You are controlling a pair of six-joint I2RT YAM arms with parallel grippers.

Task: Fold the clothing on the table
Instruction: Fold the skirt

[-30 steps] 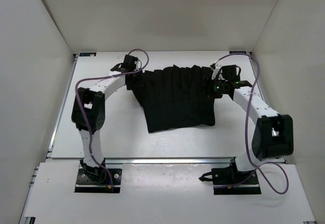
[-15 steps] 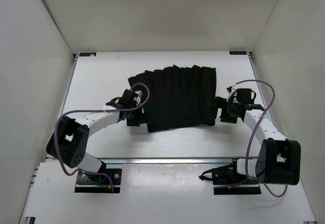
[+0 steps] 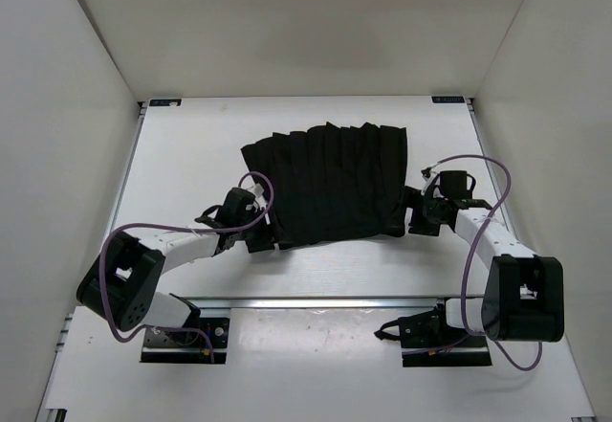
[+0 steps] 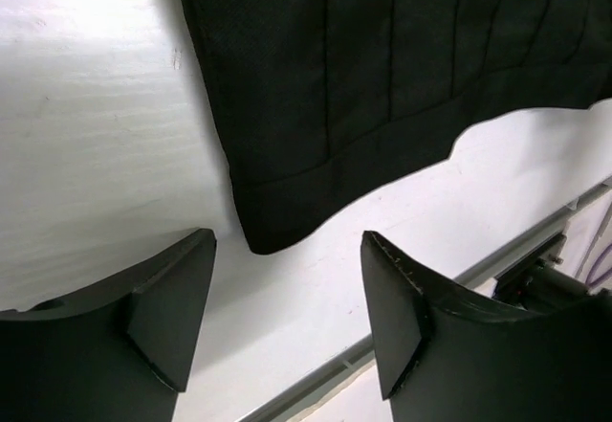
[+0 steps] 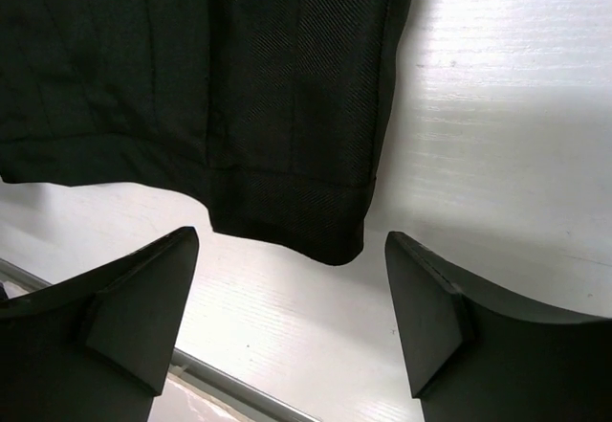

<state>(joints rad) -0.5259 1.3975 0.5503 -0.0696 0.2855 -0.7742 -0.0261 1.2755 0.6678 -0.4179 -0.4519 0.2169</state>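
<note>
The clothing [image 3: 327, 185] is a black pleated garment lying flat in the middle of the white table [image 3: 182, 154]. My left gripper [image 3: 262, 237] sits low at the garment's near-left corner. In the left wrist view that corner of the clothing [image 4: 287, 192] reaches just between the fingertips of the gripper [image 4: 287, 242], which is open and not gripping it. My right gripper [image 3: 415, 217] is at the near-right corner. In the right wrist view it [image 5: 292, 235] is open, and the clothing [image 5: 287, 154] has its hem corner reaching just between the fingertips, ungripped.
A metal rail [image 3: 325, 300] runs along the table's near edge, close behind both grippers, and shows in the wrist views as the rail [image 4: 516, 250] and the rail [image 5: 225, 384]. White walls enclose the table on three sides. Purple cables [image 3: 478, 231] loop from both arms.
Both arms have drawn back from the garment's far corners to its near corners. Both grippers have opened wider. The garment lies released and flat.
</note>
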